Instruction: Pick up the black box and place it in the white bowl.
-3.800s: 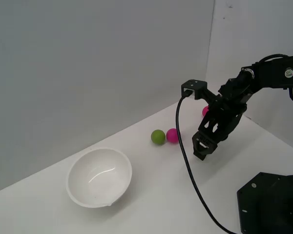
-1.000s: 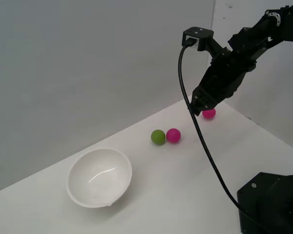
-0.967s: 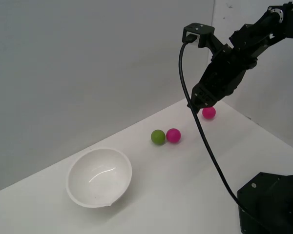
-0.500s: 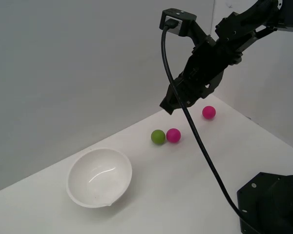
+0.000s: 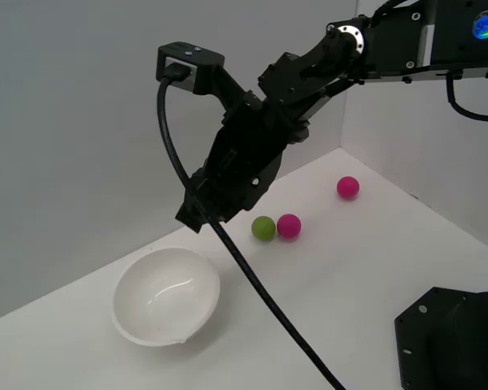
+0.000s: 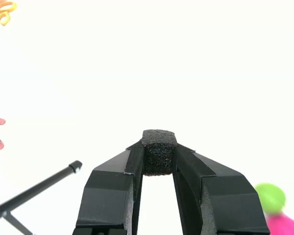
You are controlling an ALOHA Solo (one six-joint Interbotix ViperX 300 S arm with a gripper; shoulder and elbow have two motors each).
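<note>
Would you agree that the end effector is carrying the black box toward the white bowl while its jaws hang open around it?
Not quite: the wrist view shows the end effector clamped shut on the black box, not open. The rest holds; it is raised beside the white bowl.

A box [image 6: 159,152] sits pinched between the fingers [image 6: 118,183] above the worktop [image 5: 309,284], up and to the exterior view's right of the bowl [image 5: 166,296]; three balls lie further right.

In the exterior view the claw [image 5: 197,218] hides the black box [image 6: 159,152]; the wrist view blurs the green ball [image 6: 270,197].
</note>
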